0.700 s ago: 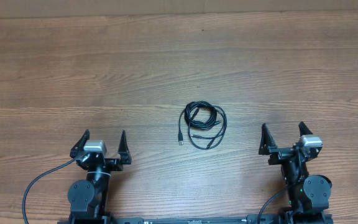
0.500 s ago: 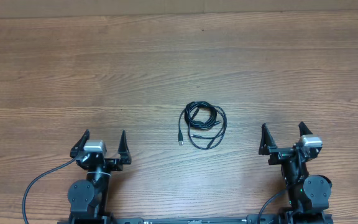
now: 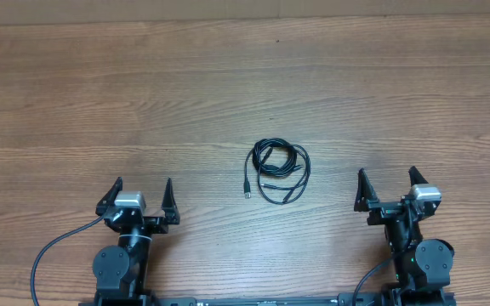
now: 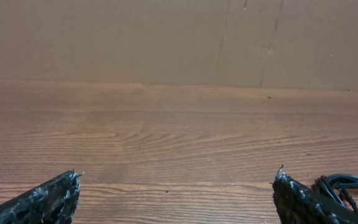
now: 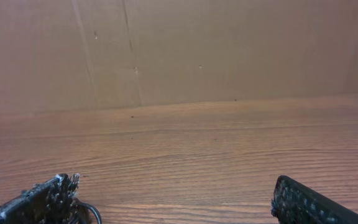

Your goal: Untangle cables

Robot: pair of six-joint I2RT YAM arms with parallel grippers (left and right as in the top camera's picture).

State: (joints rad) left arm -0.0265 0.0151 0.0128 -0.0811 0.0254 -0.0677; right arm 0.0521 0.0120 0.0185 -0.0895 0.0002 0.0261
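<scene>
The loosely coiled thin black cables (image 3: 279,172) lie between my wide-open, empty left gripper (image 3: 143,183) and right gripper (image 3: 387,174), slightly nearer the right.

This looks like a robotics lab bench. A wood-grain table (image 3: 100,85) is closed off at 12 o'clock by plain brown cardboard panels (image 4: 135,37). A black left arm (image 3: 122,259) at 7 o'clock and a right arm (image 3: 424,255) at 5 o'clock stand at its near edge.
</scene>
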